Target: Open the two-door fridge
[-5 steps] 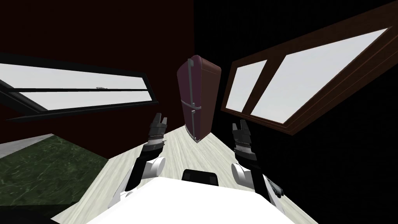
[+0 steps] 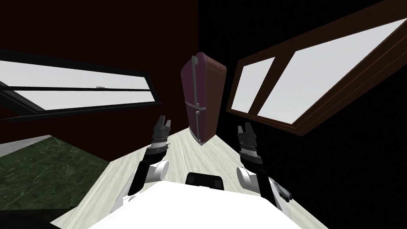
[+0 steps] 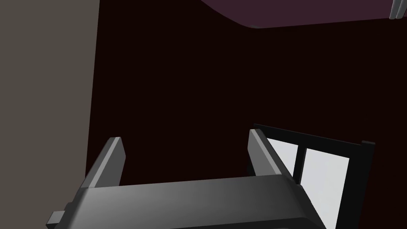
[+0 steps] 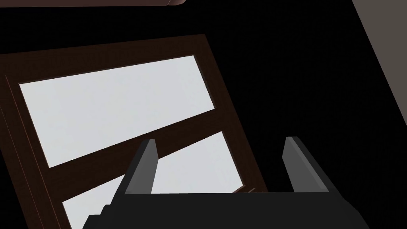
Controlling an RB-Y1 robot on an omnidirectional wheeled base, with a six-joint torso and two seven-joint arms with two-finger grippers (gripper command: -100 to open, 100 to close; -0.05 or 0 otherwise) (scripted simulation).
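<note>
The fridge (image 2: 206,99) is a tall maroon cabinet with two doors, one above the other, both shut, standing ahead in the room's corner. Grey bar handles (image 2: 194,79) run down its front. A strip of its maroon body (image 3: 318,10) also crosses the left wrist view. My left gripper (image 2: 163,121) is held up short of the fridge and to its left, open and empty (image 3: 187,143). My right gripper (image 2: 245,128) is raised on the other side, also open and empty (image 4: 220,147). Both are well apart from the fridge.
A pale wood floor (image 2: 187,151) leads to the fridge. A dark green marbled surface (image 2: 43,175) lies at my left. A black-framed window (image 2: 79,95) is on the dark red left wall, a brown-framed window (image 2: 310,79) on the right wall.
The whole head view has shifted slightly, so I have turned or moved a little. Both arms hold the same pose and the fridge doors stay shut.
</note>
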